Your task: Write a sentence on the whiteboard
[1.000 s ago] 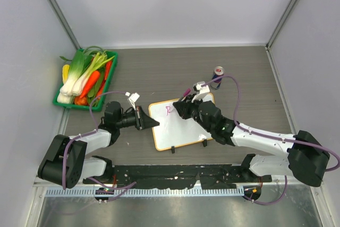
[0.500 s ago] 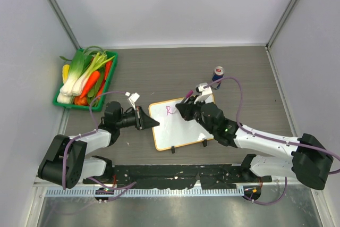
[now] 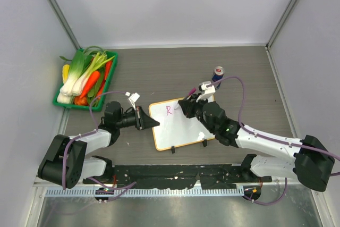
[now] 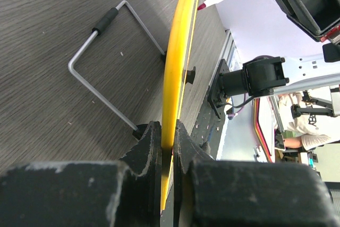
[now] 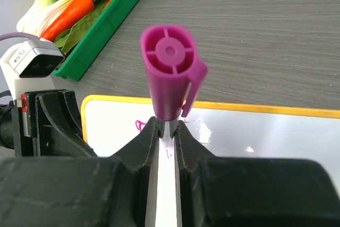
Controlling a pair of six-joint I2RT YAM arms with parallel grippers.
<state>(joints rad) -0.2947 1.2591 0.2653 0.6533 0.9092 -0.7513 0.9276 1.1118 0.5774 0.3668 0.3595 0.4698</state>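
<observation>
The whiteboard [image 3: 178, 130] stands tilted at the table's middle, white with a thin orange frame and two black clip feet on its near edge. My left gripper [image 3: 151, 122] is shut on its left edge; in the left wrist view the frame [image 4: 178, 51] runs edge-on between the jaws of that gripper [image 4: 168, 136]. My right gripper [image 3: 187, 106] is shut on a marker with a purple cap [image 5: 170, 73], held at a slant over the board's upper middle [image 5: 255, 136]. Of the sentence, only a pink letter R [image 3: 169, 110] shows, just left of the marker. The marker's tip [image 4: 203, 6] is close to the board.
A green tray [image 3: 110, 86] of vegetables sits at the far left. A drink can [image 3: 218, 73] stands behind the board to the right. A bent wire stand [image 4: 101, 94] lies on the table under the board's far side. Grey walls enclose the table on three sides.
My right gripper has moved the marker a little to the right, away from the pink R, which now shows fully. The left gripper and the board have not moved.
</observation>
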